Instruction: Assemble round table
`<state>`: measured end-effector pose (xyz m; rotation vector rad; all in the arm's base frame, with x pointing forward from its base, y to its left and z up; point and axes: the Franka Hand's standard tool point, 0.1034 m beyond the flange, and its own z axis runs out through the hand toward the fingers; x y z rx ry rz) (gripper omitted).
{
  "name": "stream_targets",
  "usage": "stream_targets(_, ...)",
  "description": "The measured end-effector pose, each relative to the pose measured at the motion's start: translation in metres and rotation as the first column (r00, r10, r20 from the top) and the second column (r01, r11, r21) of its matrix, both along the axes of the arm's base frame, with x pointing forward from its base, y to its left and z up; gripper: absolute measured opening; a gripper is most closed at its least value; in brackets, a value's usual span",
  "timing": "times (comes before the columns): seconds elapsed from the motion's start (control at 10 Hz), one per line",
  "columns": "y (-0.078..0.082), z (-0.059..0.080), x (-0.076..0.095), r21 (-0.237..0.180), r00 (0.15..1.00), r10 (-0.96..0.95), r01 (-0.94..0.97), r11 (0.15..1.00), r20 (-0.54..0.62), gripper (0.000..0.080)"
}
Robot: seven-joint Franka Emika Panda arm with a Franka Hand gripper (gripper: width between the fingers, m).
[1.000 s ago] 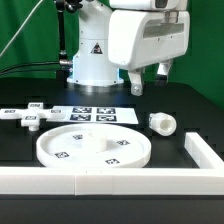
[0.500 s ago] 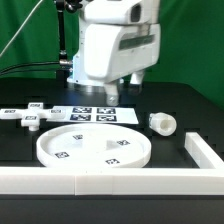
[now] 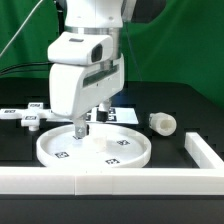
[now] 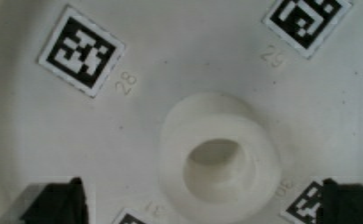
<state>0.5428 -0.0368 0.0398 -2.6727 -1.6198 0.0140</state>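
The round disc [image 3: 42,148] is white plastic, smooth and a bit dull, with a soft shine up close. Its square tags [image 4: 84,52] look flat and printed, black on white. The short leg [image 3: 163,122] is the same white plastic. The table [image 3: 195,100] is black and matt. The robot arm's shell [image 3: 80,85] is shiny white plastic.

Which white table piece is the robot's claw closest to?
The big round disc: the gripper is right over its middle. The leg lies off at the exterior view's right, the cross foot at its left.
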Motion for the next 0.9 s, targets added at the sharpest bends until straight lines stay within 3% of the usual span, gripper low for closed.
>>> stream_targets(0.3,0.0,-0.016,-0.001,0.005,1.0,-0.001,0.001,1.0,-0.019,0.0649)
stream_targets(0.8,0.002,-0.027,-0.007,0.008,0.999,0.0,0.001,1.0,-0.04,0.0649)
stream_targets(0.9,0.002,-0.027,-0.007,0.009,0.999,0.0,0.001,1.0,-0.041,0.0537)
